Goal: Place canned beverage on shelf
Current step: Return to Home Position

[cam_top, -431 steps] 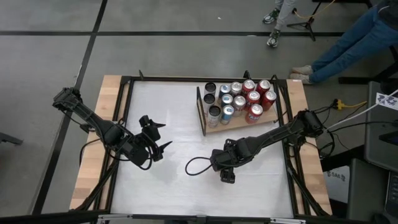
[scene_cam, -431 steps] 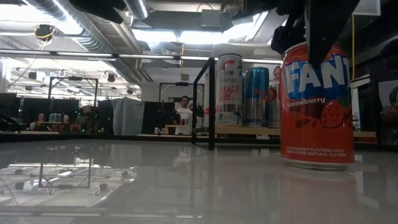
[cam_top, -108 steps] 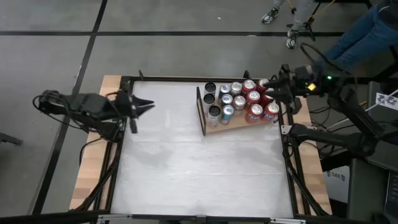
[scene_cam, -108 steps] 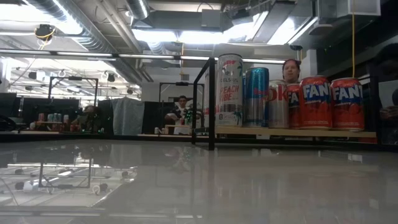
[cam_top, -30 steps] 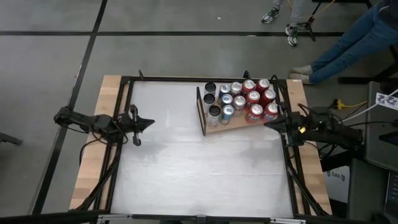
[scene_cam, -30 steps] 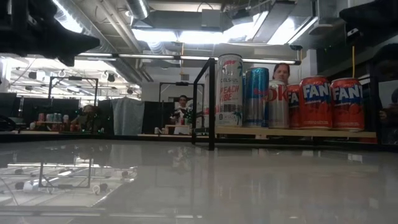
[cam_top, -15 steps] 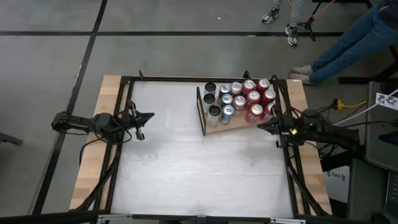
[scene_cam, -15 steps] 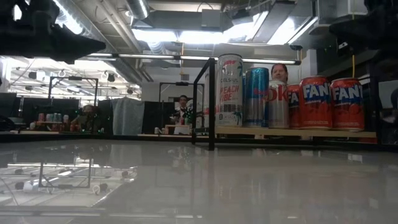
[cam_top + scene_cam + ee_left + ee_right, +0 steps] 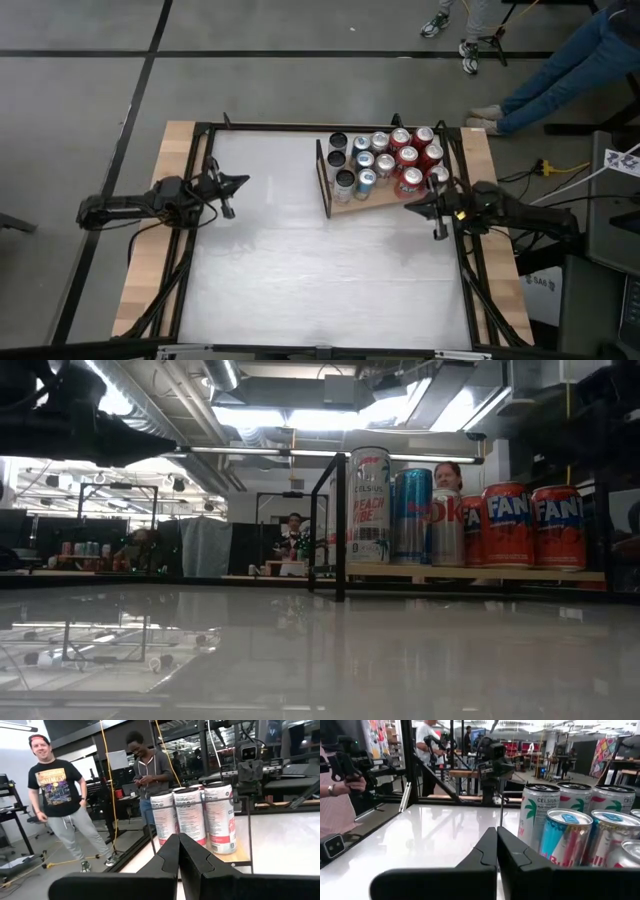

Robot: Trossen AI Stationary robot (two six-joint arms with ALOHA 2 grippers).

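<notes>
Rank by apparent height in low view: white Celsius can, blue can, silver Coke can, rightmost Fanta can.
1. white Celsius can
2. blue can
3. rightmost Fanta can and silver Coke can: too alike to rank

Cans (image 9: pixel 385 163) on shelf (image 9: pixel 350 207) on table (image 9: pixel 300 270)

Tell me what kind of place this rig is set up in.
Probably a robotics lab or workshop: exposed ceiling ductwork and strip lights overhead, a bare concrete floor around the table, and people standing nearby.
</notes>
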